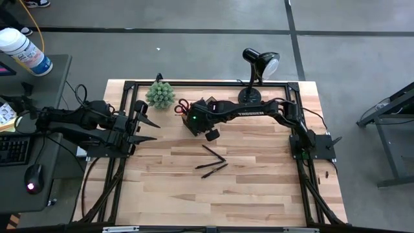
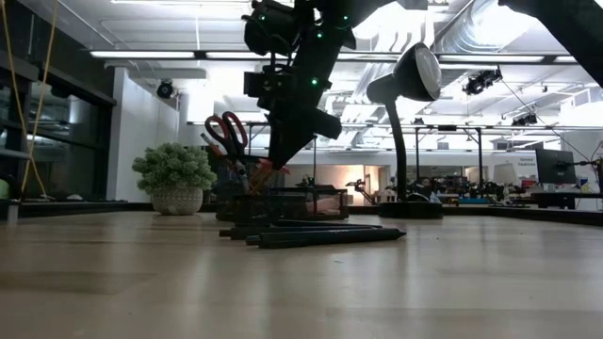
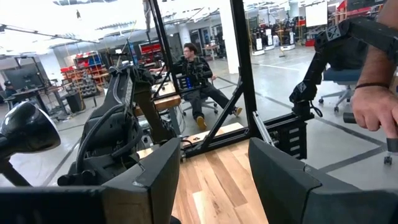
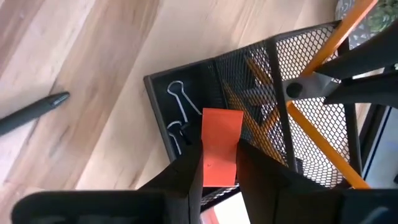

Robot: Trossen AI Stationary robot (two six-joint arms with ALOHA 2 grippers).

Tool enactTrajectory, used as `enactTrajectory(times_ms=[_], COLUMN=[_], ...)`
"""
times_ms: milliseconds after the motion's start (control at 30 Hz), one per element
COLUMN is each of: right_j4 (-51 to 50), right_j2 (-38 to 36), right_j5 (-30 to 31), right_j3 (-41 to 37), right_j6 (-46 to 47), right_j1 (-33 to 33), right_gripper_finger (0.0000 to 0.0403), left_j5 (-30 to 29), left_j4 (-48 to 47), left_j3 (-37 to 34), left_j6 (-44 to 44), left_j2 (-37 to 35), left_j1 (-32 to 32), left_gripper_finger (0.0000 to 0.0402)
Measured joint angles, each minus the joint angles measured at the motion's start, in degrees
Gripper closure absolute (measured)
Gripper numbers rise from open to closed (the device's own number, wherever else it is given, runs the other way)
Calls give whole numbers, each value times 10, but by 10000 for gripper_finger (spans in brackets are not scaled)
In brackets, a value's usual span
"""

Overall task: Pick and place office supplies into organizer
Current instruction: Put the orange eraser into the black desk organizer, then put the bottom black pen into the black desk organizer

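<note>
Flat red eraser (image 4: pixel 220 147) over mesh organizer (image 4: pixel 292 106)

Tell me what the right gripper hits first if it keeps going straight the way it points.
Likely the organizer: the right gripper, shut on the red eraser, points down into its low compartment, where black clips lie. Depth is unclear.
</note>
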Motion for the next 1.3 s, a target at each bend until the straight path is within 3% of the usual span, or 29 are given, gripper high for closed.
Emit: enactTrajectory(times_ms=[300, 733, 967, 1300], right_j4=[-44, -20, -97, -193], right_j2=[0, 0, 0, -1], right_j5=[28, 37, 65, 7], right_j3=[0, 5, 54, 102], right_j6=[14, 24, 163, 401], right_j1=[4, 8, 35, 54], right_gripper_finger=[298, 297, 297, 297], left_j5=[0, 0, 0, -22], left_j4=[0, -4, -13, -13], left_j3=[0, 0, 0, 0], left_j6=[10, 23, 37, 38], left_j2=[0, 0, 0, 0], left_j1=[0, 0, 0, 0], left_gripper_finger=[222, 222, 222, 222])
